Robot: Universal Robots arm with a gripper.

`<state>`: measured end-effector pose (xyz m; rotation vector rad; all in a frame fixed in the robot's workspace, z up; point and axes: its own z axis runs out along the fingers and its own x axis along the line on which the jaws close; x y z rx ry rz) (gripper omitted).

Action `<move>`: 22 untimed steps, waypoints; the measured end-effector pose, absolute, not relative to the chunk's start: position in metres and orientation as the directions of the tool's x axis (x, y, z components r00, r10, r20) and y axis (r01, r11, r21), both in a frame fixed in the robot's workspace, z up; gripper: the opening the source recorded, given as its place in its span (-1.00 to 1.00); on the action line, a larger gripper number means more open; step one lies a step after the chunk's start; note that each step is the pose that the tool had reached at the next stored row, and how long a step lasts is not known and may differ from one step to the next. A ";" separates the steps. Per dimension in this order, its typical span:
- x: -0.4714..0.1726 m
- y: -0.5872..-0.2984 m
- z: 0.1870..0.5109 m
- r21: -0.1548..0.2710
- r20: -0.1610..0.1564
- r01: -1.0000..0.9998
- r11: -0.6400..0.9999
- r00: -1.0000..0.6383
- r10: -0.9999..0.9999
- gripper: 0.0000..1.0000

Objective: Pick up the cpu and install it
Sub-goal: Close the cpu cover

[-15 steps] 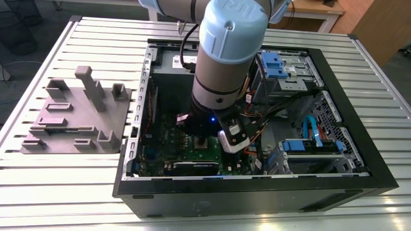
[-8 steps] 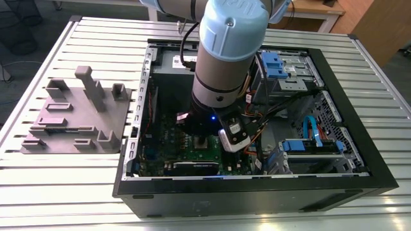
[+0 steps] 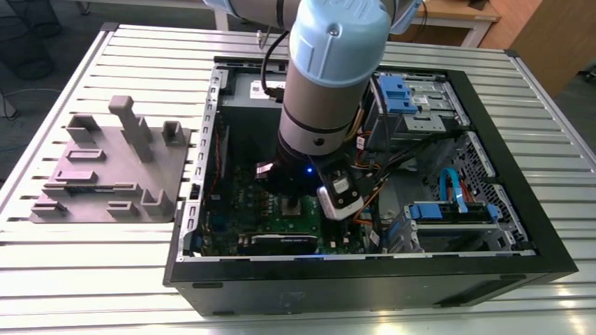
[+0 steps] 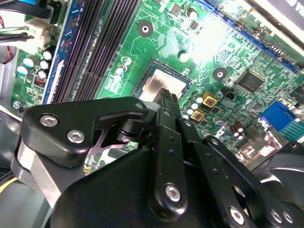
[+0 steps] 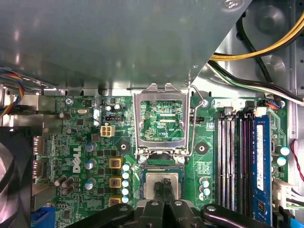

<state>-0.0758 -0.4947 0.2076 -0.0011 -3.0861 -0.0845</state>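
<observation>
The small, flat, square, silver-topped cpu (image 5: 151, 186) lay in the dark square socket (image 5: 164, 169) on the green circuit board (image 5: 211, 135). The black pincer (image 5: 164, 184) hung directly over the socket, pressed together into one narrow tip at the chip's top face; whether it touched the chip, I could not tell. The socket's hinged metal frame (image 5: 161, 94) stood open just beside it. Well apart from the socket, outside the black computer case (image 3: 373, 283), a grey plastic fixture (image 3: 112, 174) stood on the slatted metal bench (image 3: 93, 269).
</observation>
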 end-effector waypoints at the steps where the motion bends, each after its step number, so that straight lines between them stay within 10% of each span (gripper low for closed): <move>1: -0.076 -0.495 0.208 0.055 0.054 0.002 0.999 -0.999 -0.001 -0.79; 22: -0.076 -0.495 0.221 0.055 0.054 0.002 0.999 -0.999 -0.001 -0.79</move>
